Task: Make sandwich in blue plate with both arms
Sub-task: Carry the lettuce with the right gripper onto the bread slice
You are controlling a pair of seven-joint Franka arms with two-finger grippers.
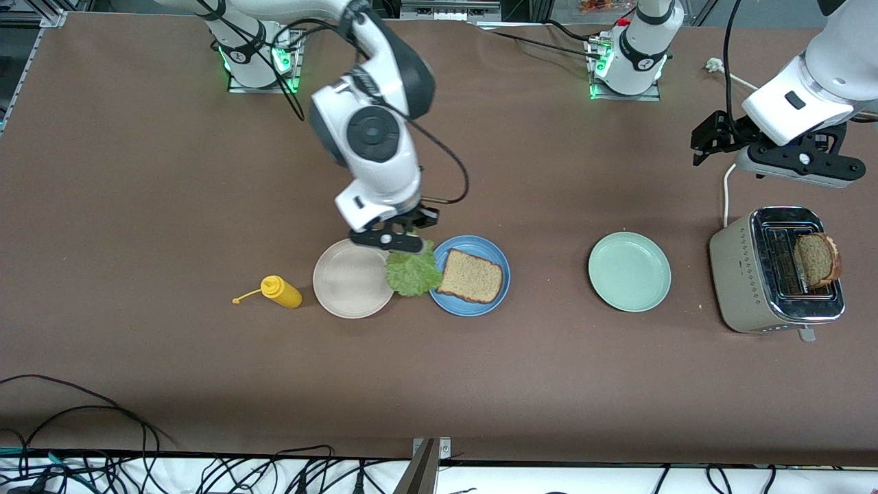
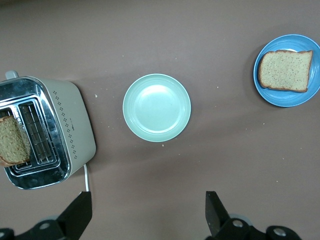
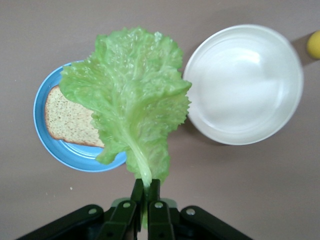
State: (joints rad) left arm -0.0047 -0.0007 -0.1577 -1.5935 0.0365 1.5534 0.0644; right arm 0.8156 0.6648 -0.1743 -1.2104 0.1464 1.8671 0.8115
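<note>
From the front, the right gripper (image 1: 388, 240) hangs over the gap between the beige plate (image 1: 351, 280) and the blue plate (image 1: 470, 276), its fingers pinched together on the stem of the lettuce leaf (image 1: 413, 272). The leaf dangles across the blue plate's rim, not yet centred over the bread slice (image 1: 470, 276) lying on that plate. A yellow mustard bottle (image 1: 281, 291) lies beside the beige plate, toward the right arm's end of the tabletop. The left gripper (image 1: 713, 140) waits with fingers apart above the toaster (image 1: 776, 271), where a second slice (image 1: 816, 259) stands in a slot; the pale green plate (image 1: 629, 271) sits bare between toaster and blue plate.

To do this step well, I judge the right arm should carry the leaf sideways until it is centred over the bread, lower it close, then let go, so it lies flat and does not spill over the rim.

The left wrist view shows the toaster (image 2: 47, 132), green plate (image 2: 156, 107) and blue plate (image 2: 289, 70), but no lettuce.

The right wrist view alone shows the closed gripper (image 3: 145, 196) on the leaf's (image 3: 130, 95) pale stalk, and how much bread (image 3: 70, 121) the leaf hides
</note>
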